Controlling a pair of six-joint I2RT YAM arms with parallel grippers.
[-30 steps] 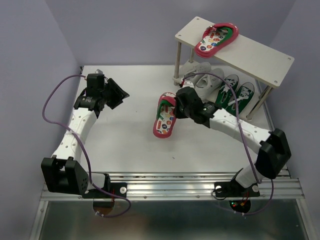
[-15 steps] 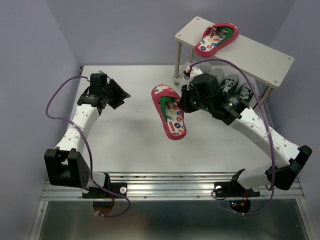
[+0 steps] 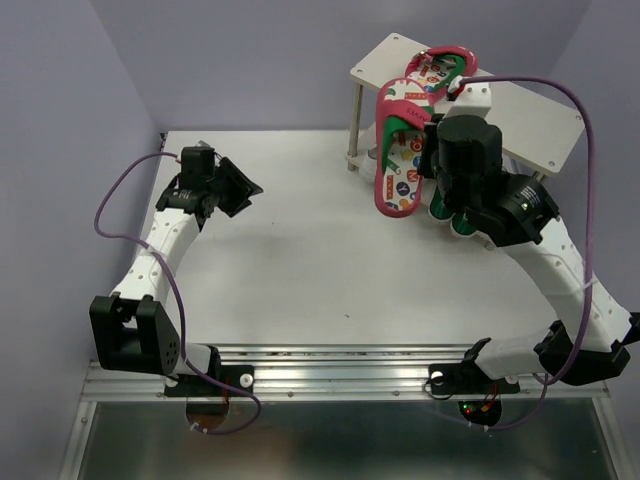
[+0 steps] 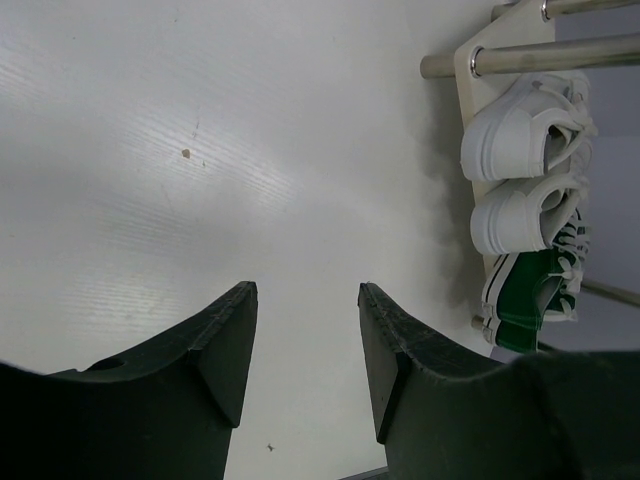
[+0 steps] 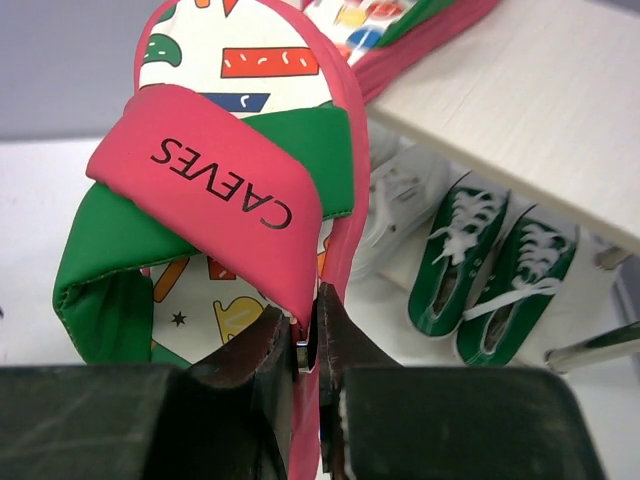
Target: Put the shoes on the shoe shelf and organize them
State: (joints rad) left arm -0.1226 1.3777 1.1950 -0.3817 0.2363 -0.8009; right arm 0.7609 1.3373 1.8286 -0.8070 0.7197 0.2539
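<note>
Your right hand (image 5: 308, 335) is closed tight on the pink strap of 1 flip-flop (image 5: 240, 190). It holds that shoe in the air, printed insole up, at the left end of the shoe shelf (image 3: 530, 115) and clear of the surface (image 3: 300, 260). The second flip-flop (image 3: 440, 72) lies on the shelf's top board, just beyond the held one. On the lower board, 2 white sneakers (image 4: 525, 130) and 2 green sneakers (image 5: 455, 255) stand side by side. Your left hand (image 4: 305, 300) hangs over the surface, well apart from the shelf, fingers spread and holding nothing.
</note>
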